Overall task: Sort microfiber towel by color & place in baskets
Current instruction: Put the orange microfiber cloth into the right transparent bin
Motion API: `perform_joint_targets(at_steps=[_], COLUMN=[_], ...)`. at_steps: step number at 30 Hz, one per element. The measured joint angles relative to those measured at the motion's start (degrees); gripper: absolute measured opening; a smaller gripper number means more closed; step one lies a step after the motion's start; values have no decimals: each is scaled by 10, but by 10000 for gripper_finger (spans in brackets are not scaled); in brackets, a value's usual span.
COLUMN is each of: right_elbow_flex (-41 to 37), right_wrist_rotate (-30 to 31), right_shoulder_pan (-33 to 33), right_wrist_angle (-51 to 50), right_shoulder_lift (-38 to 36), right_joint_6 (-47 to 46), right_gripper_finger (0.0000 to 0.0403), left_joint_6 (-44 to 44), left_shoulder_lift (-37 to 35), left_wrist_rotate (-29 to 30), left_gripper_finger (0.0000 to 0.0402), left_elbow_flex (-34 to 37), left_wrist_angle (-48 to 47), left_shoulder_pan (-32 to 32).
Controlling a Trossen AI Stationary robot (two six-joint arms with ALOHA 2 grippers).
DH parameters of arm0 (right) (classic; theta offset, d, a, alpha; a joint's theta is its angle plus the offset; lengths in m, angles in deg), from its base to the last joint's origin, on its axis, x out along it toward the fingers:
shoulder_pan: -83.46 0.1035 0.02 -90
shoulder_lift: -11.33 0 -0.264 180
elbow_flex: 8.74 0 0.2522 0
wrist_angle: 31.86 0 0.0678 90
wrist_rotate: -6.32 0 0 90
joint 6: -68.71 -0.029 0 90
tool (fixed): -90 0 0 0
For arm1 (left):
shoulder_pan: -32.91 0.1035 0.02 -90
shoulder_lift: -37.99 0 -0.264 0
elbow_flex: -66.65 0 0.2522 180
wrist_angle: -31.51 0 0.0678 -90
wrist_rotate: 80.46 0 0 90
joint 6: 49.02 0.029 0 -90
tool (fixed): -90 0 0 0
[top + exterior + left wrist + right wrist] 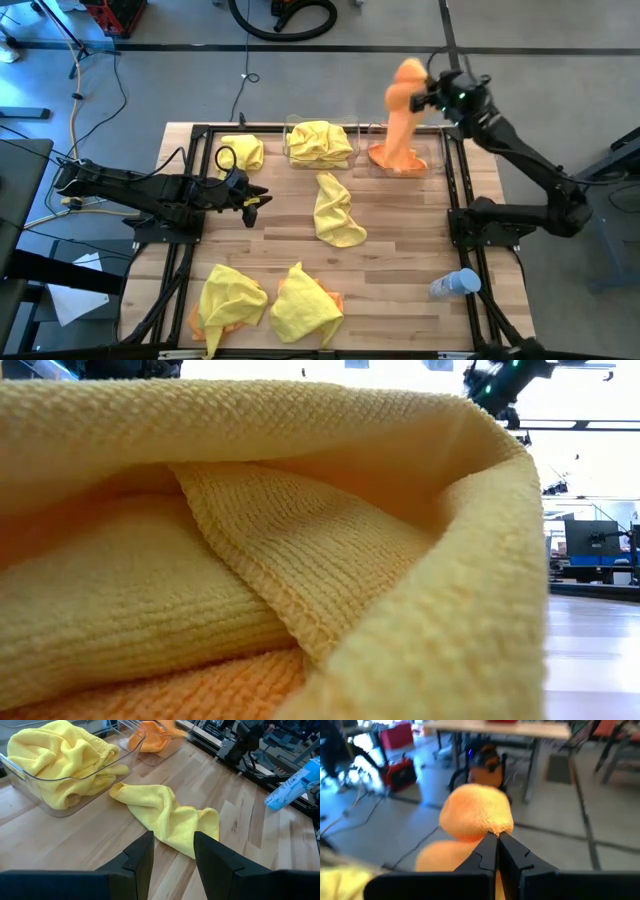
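In the overhead view the right gripper (pixel 424 92) sits in the upper right of the frame, its two dark fingers pressed together on an orange microfiber towel (pixel 402 120) that hangs down from it; the towel's lower end spreads inside the right-hand clear plastic basket (pixel 432 165) at the table's far edge. The right wrist view shows the same pinch, with the closed fingers (pixel 487 855) biting into the bunched orange cloth (pixel 477 815). Just left of that bin stands the second clear plastic basket (pixel 290 150), filled with a crumpled bright yellow towel (pixel 320 142). The left gripper (pixel 258 198) is held well above the table at the left centre of the frame, its fingers spread apart and holding nothing; in the left wrist view they point toward a loose yellow towel (pixel 167 815) lying flat on the wooden table (pixel 400 250), which in the overhead view lies at mid-frame (pixel 335 210). Another yellow towel (pixel 243 152) lies left of the yellow-filled basket. Two more yellow towels lie along the bottom of the frame, one at lower left (pixel 230 300) and one at lower centre (pixel 305 305), each with what seems to be a sliver of orange cloth showing under it. A small blue plastic bottle (pixel 455 285) lies on its side at lower right. The low view is almost wholly blocked by a fold of yellow cloth (pixel 250 560).
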Motion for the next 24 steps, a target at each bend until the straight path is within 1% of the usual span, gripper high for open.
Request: perform_joint_targets(at_steps=[3,6,8,11,15,19,22,24], right_elbow_flex=[42,64,69,69,60,57,56,56], right_wrist_rotate=[-16,-51,-74,-115,-150,-162,-168,-193], right_shoulder_pan=[-23,-34,-34,-27,11,67,97,109], right_wrist_angle=[-19,-56,-96,-184,-274,-305,-313,-321], right_shoulder_lift=[0,0,0,0,-10,-28,-32,-32], right_joint_6=[10,-3,-22,-59,-100,-161,-201,-221], right_gripper_finger=[0,0,0,0,0,0,0,0], left_joint_6=[0,0,0,0,0,1,6,14], left_shoulder_lift=[0,0,0,0,0,0,0,0], left_wrist_rotate=[0,0,0,0,0,11,20,23], left_gripper_finger=[129,129,129,129,129,129,129,129], left_elbow_flex=[0,0,0,0,0,0,0,0], left_wrist_angle=[0,0,0,0,0,-1,-4,-4], left_shoulder_pan=[0,0,0,0,0,0,0,0])
